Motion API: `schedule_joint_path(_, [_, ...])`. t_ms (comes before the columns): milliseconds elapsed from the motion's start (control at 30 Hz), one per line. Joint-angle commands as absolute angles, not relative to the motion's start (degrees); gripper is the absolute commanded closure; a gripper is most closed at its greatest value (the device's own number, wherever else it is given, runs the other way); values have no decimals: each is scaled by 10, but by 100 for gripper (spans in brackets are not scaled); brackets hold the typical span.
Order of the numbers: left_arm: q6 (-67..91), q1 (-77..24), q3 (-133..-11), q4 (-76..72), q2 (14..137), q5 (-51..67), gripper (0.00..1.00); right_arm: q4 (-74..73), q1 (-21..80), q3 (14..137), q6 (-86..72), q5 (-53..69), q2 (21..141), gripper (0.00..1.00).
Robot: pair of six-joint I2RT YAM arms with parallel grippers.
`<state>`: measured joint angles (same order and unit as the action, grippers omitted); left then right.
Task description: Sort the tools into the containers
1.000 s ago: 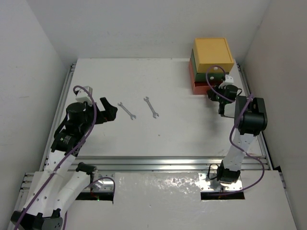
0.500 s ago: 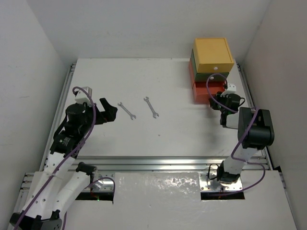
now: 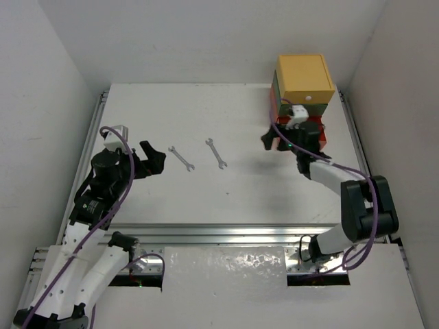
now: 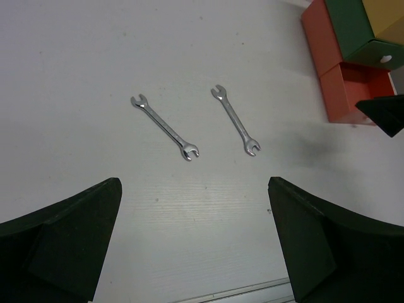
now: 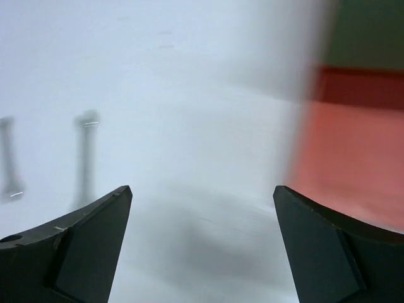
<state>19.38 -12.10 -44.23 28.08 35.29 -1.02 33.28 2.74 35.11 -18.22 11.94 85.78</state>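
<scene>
The left wrench (image 3: 181,157) and right wrench (image 3: 216,153) lie apart mid-worktop (image 3: 226,199). The left end effector (image 4: 194,184) hovers near them, fingers spread, empty. The right end effector (image 5: 202,190), spread and empty, hangs beside the red-orange drawer (image 4: 344,88) beneath the green drawer (image 4: 350,25) and yellow drawer (image 3: 305,77), far right.

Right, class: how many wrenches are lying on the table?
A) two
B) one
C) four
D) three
A: only two thin silver wrenches lie on the white table, the first wrench and the second wrench beside it, apart and not touching.
</scene>
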Motion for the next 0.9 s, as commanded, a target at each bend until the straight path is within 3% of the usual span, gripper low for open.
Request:
schedule_joint_path(0, [193,-127,-447,264,345,-30,0,102,137,481,-157,72,876,6])
schedule_joint_path(100, [195,-126,-450,265,346,-39,0,-113,226,720,-169,60,1005,11])
schedule_joint_path(167, [197,-125,-450,267,346,-44,0,-191,263,793,-153,9,1102,14])
schedule_joint_path(400, [198,-121,-448,269,343,-50,0,-285,315,1070,-99,-49,1314,39])
schedule_joint_path(500, [198,-121,-450,270,342,-51,0,-319,336,1134,-67,-38,1367,41])
schedule_joint_path(700, [197,-119,-450,269,337,-50,0,-328,354,1136,-54,-46,1387,45])
schedule_joint_path(867, [197,-119,-449,268,332,-48,0,-422,356,1196,-56,-27,1432,51])
